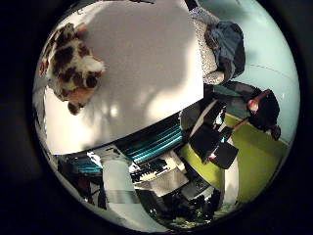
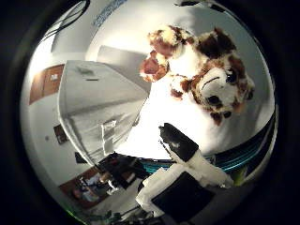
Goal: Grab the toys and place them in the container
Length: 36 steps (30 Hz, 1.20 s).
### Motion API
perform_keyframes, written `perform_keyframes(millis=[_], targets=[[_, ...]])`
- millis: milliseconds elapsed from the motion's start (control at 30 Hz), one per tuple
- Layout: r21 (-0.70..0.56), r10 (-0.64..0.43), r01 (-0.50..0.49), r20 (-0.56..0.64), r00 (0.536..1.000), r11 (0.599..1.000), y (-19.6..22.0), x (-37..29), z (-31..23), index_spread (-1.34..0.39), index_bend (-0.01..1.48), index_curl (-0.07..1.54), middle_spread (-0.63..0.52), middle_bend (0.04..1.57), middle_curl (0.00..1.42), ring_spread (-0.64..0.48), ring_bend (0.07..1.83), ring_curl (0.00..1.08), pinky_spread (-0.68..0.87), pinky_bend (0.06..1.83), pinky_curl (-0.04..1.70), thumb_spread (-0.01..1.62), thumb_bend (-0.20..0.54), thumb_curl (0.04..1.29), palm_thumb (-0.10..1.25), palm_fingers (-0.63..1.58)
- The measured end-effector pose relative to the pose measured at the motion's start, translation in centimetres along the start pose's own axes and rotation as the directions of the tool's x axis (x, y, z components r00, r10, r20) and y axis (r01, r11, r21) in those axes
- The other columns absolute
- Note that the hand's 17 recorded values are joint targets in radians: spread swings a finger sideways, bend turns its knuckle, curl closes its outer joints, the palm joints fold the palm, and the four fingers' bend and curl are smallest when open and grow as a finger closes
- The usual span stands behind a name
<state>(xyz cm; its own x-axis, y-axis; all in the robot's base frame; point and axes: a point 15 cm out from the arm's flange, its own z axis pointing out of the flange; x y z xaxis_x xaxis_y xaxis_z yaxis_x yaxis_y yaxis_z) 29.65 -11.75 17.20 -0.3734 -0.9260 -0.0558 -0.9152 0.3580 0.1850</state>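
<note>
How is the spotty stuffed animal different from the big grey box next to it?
The stuffed animal is fuzzy, with brown patches on white fur; the grey box is smooth and plain. The stuffed animal is rounded and lumpy, with a face and dark eyes; the grey box has flat sides and straight edges. The stuffed animal lies on the white table; the grey box stands beside the table.

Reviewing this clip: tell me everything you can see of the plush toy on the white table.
The plush toy is a soft animal of cream fur with dark brown and tan patches, dark eyes and a dark stitched mouth on a pale muzzle. It looks fluffy and intact. It lies on the white table, face toward the palm, limbs spread, one pinkish-brown paw raised beside it. Only the table touches it; the hand is apart from it, its fingers not around the toy.
</note>
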Motion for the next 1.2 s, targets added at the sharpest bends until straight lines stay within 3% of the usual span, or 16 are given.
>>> perform_keyframes(millis=[367, 533, 567, 600, 633, 667, 700, 767, 900, 967, 1200], targets=[[-0.065, 0.010, -0.011, -0.003, 1.000, 0.998, -1.0, 0.3, 4.2, -0.20, 0.16, 0.29, 0.12, 0.20, 0.32, 0.23, 0.35, 0.24, 0.53, 0.59, 0.26, 1.14, -0.020, 0.35, 0.61, 0.17], [-0.099, 0.001, -0.003, -0.015, 1.000, 0.995, -0.8, 0.3, 5.3, -0.20, 0.16, 0.28, 0.03, 0.27, 0.34, 0.19, 0.43, 0.25, 0.49, 0.56, 0.24, 1.13, -0.017, 0.35, 0.63, 0.31], [-0.106, -0.005, 0.003, -0.017, 1.000, 0.994, -0.8, 0.1, 5.4, -0.22, 0.15, 0.27, -0.01, 0.33, 0.36, 0.14, 0.48, 0.26, 0.45, 0.54, 0.22, 1.12, -0.014, 0.36, 0.64, 0.43], [-0.107, -0.012, 0.010, -0.019, 1.000, 0.994, -0.8, -0.1, 5.5, -0.26, 0.18, 0.27, -0.10, 0.50, 0.42, -0.03, 0.63, 0.29, 0.25, 0.56, 0.21, 1.12, -0.010, 0.36, 0.67, 0.76], [-0.105, -0.015, 0.013, -0.020, 1.000, 0.994, -0.8, -0.1, 5.4, -0.29, 0.18, 0.28, -0.14, 0.54, 0.45, -0.11, 0.71, 0.32, 0.10, 0.62, 0.22, 1.11, -0.012, 0.37, 0.69, 0.87], [-0.101, -0.016, 0.014, -0.021, 1.000, 0.995, -0.9, -0.2, 5.2, -0.35, 0.21, 0.31, -0.19, 0.62, 0.50, -0.20, 0.82, 0.37, -0.09, 0.72, 0.26, 1.10, -0.010, 0.37, 0.71, 1.11], [-0.100, -0.018, 0.016, -0.022, 1.000, 0.995, -0.8, -0.2, 5.1, -0.38, 0.28, 0.36, -0.21, 0.68, 0.54, -0.24, 0.90, 0.42, -0.16, 0.82, 0.30, 1.10, -0.009, 0.38, 0.73, 1.22], [-0.085, -0.022, 0.020, -0.023, 0.999, 0.996, -1.0, -0.3, 4.4, -0.43, 0.46, 0.47, -0.27, 0.81, 0.64, -0.28, 1.06, 0.50, -0.25, 1.02, 0.40, 1.09, -0.008, 0.40, 0.78, 1.23], [-0.014, -0.031, 0.031, -0.038, 0.999, 0.999, -1.4, -0.1, 1.6, -0.44, 0.86, 0.71, -0.30, 1.03, 0.83, -0.28, 1.29, 0.63, -0.23, 1.30, 0.57, 1.08, 0.013, 0.45, 0.93, 1.14], [0.024, -0.033, 0.034, -0.042, 0.999, 0.999, -1.2, -0.1, -0.2, -0.40, 0.98, 0.81, -0.30, 1.12, 0.91, -0.27, 1.35, 0.68, -0.21, 1.38, 0.65, 1.06, 0.013, 0.49, 1.00, 1.08], [0.014, -0.040, 0.041, -0.053, 0.998, 0.999, 1.6, -0.2, -7.2, -0.33, 1.08, 0.94, -0.27, 1.23, 1.02, -0.25, 1.43, 0.76, -0.17, 1.43, 0.83, 0.98, -0.014, 0.60, 1.05, 0.96]])
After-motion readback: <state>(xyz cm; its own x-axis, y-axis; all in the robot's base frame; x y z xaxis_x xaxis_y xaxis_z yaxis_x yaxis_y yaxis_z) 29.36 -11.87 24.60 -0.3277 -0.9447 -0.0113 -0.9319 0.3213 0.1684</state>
